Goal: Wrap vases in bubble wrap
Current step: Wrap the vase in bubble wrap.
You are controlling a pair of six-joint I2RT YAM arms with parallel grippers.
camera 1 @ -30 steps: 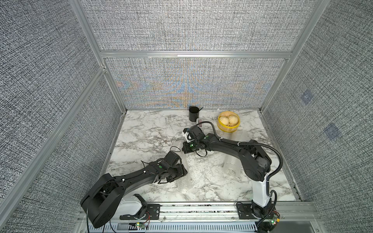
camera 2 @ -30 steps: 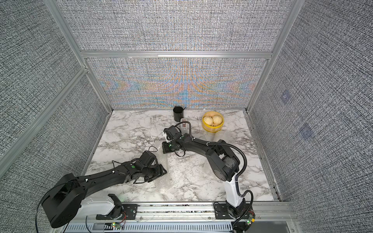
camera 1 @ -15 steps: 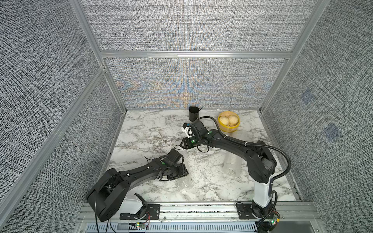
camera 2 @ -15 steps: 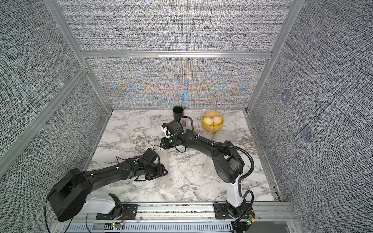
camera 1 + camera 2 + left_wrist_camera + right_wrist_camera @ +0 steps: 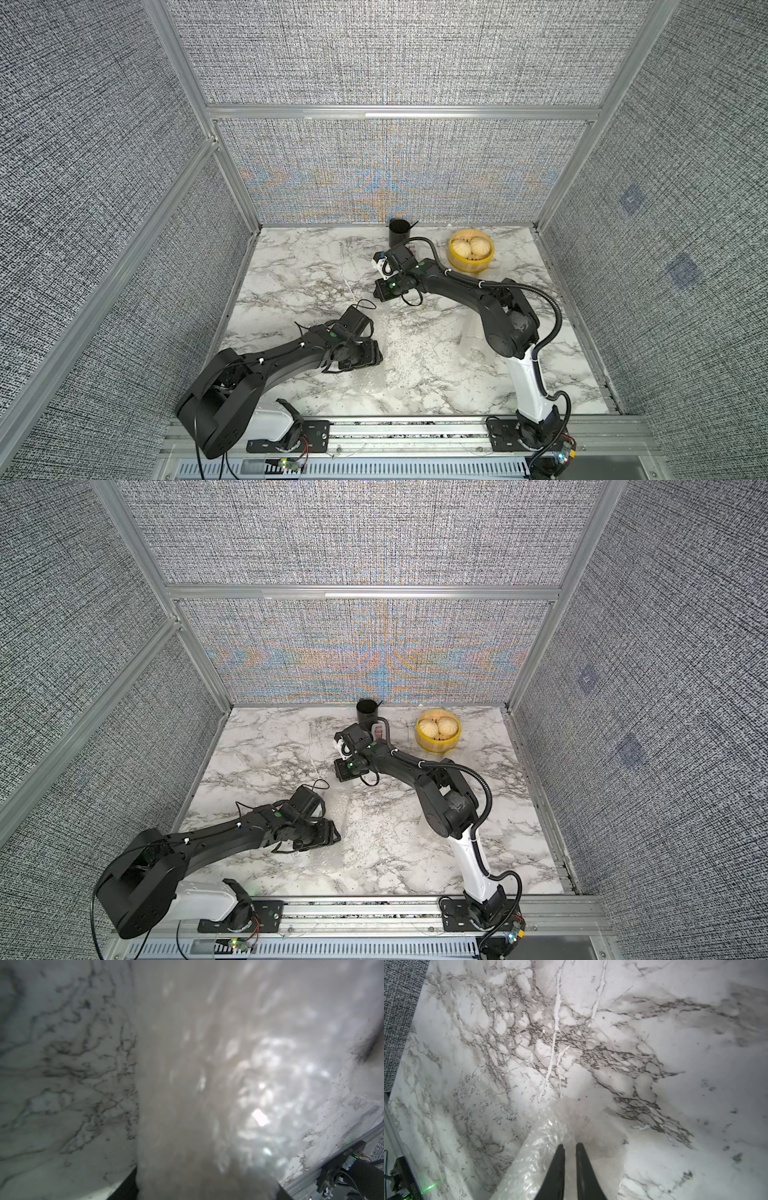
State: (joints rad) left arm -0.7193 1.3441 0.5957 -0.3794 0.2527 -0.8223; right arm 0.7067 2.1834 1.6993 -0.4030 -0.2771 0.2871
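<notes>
A clear sheet of bubble wrap (image 5: 537, 1147) runs up to my right gripper (image 5: 569, 1145), whose two black fingers stand nearly together, shut on its edge above the marble. My right wrist (image 5: 397, 266) hovers near the back middle of the table. Low on the table at front left lies my left gripper (image 5: 370, 353). Its jaws stand wide on either side of a bulky, blurred roll of bubble wrap (image 5: 207, 1084) that fills the gap. In both top views the wrap (image 5: 384, 332) shows only faintly between the two arms.
A black cup (image 5: 399, 232) stands at the back wall. A yellow basket (image 5: 471, 266) with two buns sits to its right. A faint clear vase is under my right arm. Grey fabric walls close three sides, and a metal rail (image 5: 415, 424) runs along the front.
My right wrist has shifted a little toward the back wall. My left arm has drawn its elbow in slightly, with its gripper staying almost in place.
</notes>
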